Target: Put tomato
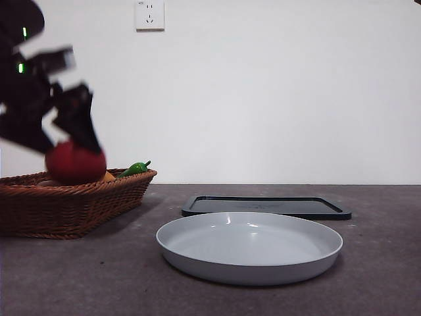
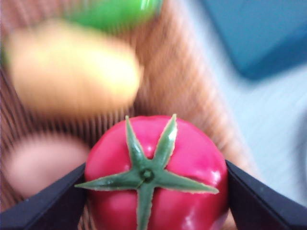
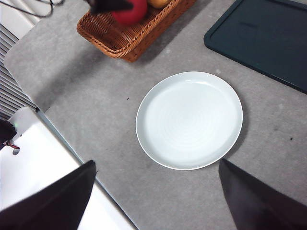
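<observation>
The left claw [image 2: 153,191] is squeezing the tomato [image 2: 156,175] between its jaws, just above the basket [image 1: 72,204]. The right claw [image 3: 156,201] is wide open, high over the plate [image 3: 189,120].

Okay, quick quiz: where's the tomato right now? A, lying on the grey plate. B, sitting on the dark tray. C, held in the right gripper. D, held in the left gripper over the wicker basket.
D: the left gripper has its jaws pressed on both sides of the tomato above the basket; the plate holds nothing.
</observation>
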